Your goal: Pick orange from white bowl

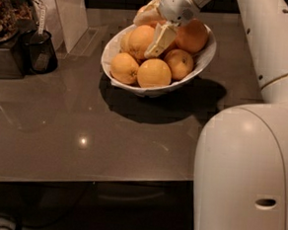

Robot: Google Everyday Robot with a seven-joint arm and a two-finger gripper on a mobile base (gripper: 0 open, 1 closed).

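The white bowl [197, 66] stands at the back of the grey table and holds several oranges. My gripper [153, 26] reaches down into the bowl from the top of the view. Its fingers are apart, one finger [160, 40] lying against the right side of a big orange [139, 39] at the pile's top left, the other finger [145, 15] at that orange's far upper side. The gripper is open around this orange, and the orange still rests on the pile. Smaller oranges [154, 73] lie in front.
A small black cup [39, 55] stands at the table's left beside a dark container [6, 33]. A pale panel [67, 7] stands at the back left. My white arm and base [249, 159] fill the right side. The table's front edge [85, 179] runs below.
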